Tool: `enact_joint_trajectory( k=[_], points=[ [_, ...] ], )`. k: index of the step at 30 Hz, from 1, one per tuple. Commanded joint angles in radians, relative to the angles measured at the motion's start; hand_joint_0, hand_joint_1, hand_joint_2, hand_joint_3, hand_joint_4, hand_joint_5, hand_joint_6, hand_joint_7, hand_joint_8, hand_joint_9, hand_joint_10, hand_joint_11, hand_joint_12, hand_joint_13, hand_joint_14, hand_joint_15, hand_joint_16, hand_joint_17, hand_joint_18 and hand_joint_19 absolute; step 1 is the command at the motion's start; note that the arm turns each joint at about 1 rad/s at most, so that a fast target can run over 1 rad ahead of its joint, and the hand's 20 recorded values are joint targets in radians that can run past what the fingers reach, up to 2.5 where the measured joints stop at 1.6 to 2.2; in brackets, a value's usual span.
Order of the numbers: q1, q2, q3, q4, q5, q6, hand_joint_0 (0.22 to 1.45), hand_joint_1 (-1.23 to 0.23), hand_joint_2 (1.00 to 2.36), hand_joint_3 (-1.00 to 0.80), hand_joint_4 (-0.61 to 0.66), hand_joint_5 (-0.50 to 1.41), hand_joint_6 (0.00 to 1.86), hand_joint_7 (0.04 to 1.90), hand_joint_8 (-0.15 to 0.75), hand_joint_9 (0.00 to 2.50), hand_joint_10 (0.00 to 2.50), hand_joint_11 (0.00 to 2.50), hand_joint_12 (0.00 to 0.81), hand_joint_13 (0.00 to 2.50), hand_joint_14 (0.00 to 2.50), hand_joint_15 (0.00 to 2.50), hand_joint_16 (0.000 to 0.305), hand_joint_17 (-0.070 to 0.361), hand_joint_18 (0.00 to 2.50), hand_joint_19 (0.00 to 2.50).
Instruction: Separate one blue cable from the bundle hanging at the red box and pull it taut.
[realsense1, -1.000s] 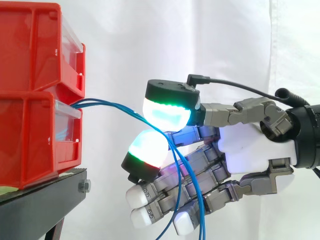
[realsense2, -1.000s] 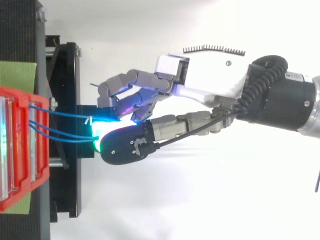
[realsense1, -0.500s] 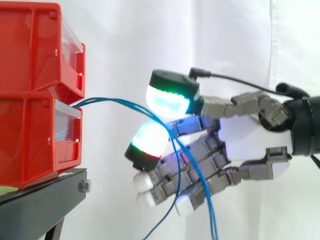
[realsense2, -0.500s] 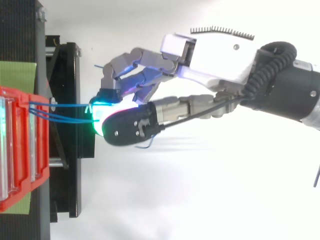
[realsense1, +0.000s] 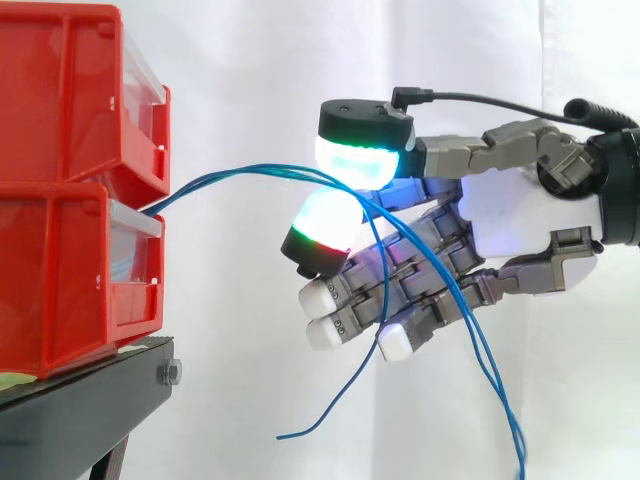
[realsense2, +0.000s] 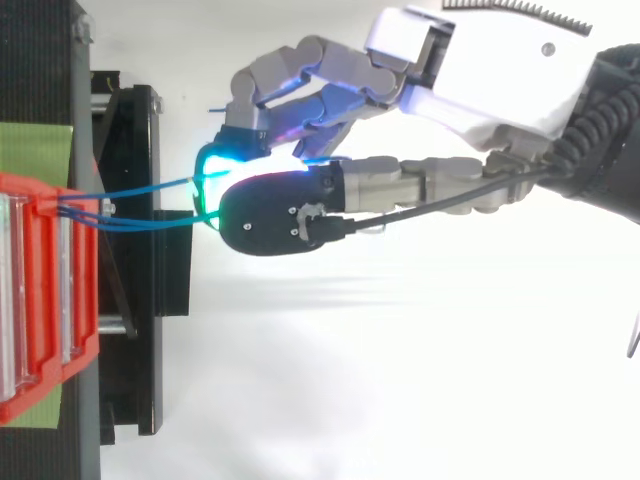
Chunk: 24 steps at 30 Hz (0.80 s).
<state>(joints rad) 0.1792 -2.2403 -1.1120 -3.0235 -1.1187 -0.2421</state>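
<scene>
Thin blue cables (realsense1: 240, 172) come out between the two stacked red bins (realsense1: 70, 200) and rise to my hand (realsense1: 520, 215). There they pass between a green-glowing pad (realsense1: 362, 160) above and a white-and-red glowing pad (realsense1: 322, 222) below. The hand's fingers are curled and pinch the strands. Behind the pinch the cables hang down to the right, and one loose end (realsense1: 285, 436) curls free below the hand. From above, the cables (realsense2: 140, 190) run from the bin front (realsense2: 70, 210) to the hand (realsense2: 480, 70).
The red bins stand on a black stand (realsense1: 90, 400) at the left. A white curtain hangs behind. In the top view a green patch (realsense2: 35, 150) lies beside the bins on the stand (realsense2: 140, 300).
The hand has risen and drawn back from the bins with the cables in its pinch. The strands now climb from the bin where they sagged before.
</scene>
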Motion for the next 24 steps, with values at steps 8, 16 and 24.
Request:
enact_joint_trajectory(
  k=[8,16,24],
  points=[
    [0.005,0.004,0.0,-0.017,0.025,-0.005,0.66,-0.73,1.02,-0.3,0.15,-0.21,0.85,0.95,0.287,0.82,0.02,0.6,0.306,0.61,0.01,0.27,0.043,0.096,0.68,0.6],
    [0.01,0.002,0.0,-0.023,0.031,-0.006,0.69,-0.8,1.01,-0.37,0.13,-0.22,0.85,0.94,0.285,0.82,0.02,0.65,0.306,0.62,0.01,0.29,0.043,0.097,0.68,0.58],
    [0.013,0.002,0.0,-0.04,0.031,-0.005,0.73,-0.83,1.0,-0.5,0.13,-0.22,0.86,0.91,0.276,0.82,0.02,0.66,0.309,0.65,0.01,0.29,0.043,0.096,0.7,0.56]
  ],
)
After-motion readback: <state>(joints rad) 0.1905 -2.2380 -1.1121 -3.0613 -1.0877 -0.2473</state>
